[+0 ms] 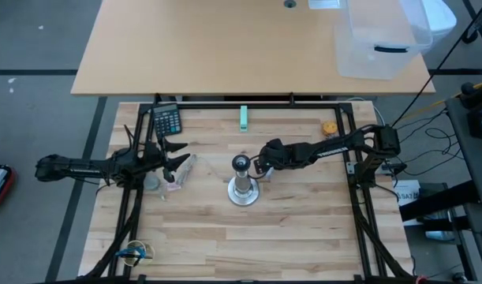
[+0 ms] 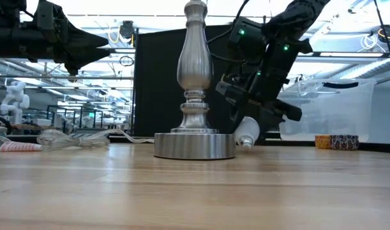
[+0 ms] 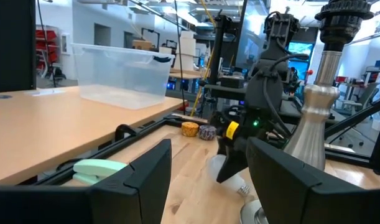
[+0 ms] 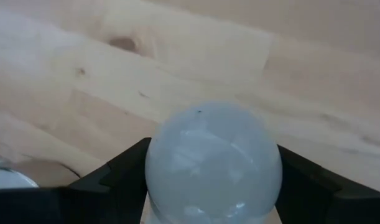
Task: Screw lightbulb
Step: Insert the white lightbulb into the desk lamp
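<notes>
Gripping the small white frosted lightbulb [image 4: 213, 163] between its fingers at centre frame, the right gripper [image 1: 261, 163] sits low beside the silver round-based lamp stand [image 1: 242, 189]; the left gripper [image 1: 171, 161] waits open, centre-left. Next: lifting, aligning base over the black socket.

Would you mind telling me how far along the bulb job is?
Done: the right gripper is closed around the lightbulb low beside the lamp stand. In hand: lifting it. Left: the socket is bare, so seating and screwing remain. The left gripper waits open.
</notes>
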You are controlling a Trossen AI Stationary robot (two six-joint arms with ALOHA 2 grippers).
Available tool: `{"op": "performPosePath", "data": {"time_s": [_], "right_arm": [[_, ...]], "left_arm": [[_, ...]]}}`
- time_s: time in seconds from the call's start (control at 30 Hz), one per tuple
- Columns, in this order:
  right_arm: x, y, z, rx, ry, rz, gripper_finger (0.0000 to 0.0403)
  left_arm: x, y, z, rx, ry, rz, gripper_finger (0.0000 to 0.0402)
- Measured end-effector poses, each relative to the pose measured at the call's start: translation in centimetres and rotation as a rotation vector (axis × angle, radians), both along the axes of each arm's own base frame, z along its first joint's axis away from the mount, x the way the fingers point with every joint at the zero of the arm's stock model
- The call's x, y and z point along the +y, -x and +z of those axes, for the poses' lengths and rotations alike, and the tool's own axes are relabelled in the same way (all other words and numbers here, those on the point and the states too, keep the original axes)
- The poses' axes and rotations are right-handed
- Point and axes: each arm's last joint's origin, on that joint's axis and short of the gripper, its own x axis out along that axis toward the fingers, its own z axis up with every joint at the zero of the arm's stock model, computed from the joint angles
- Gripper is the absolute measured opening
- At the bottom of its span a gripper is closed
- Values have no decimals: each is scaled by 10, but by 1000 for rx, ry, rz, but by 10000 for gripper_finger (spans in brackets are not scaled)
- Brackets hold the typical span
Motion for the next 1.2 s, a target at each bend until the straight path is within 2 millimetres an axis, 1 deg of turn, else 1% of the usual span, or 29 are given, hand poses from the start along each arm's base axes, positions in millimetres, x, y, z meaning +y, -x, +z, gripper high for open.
{"op": "performPosePath", "data": {"time_s": [0.1, 0.23, 0.4, 0.53, 0.73, 0.93, 1.07, 1.2], "right_arm": [[0, 0, 6, -13, 53, 9, 257], [-1, 4, 23, -44, 132, 15, 257], [-2, 15, 57, -122, 236, 14, 257], [-2, 28, 86, -189, 307, 16, 257], [4, 50, 125, -288, 407, 60, 257], [12, 72, 171, -459, 569, 126, 258], [18, 81, 195, -548, 685, 195, 258], [23, 83, 212, -541, 761, 260, 258]], "left_arm": [[0, 0, 0, 2, 0, 0, 210], [0, 0, -1, 7, 1, 0, 210], [0, 0, -1, 12, 1, 0, 210], [0, 0, -1, 11, 1, 0, 210], [0, 0, -1, 12, 1, 0, 210], [0, 0, -1, 12, 1, 0, 210], [0, 0, -1, 12, 1, 0, 210], [0, 0, -1, 12, 1, 0, 210]]}}
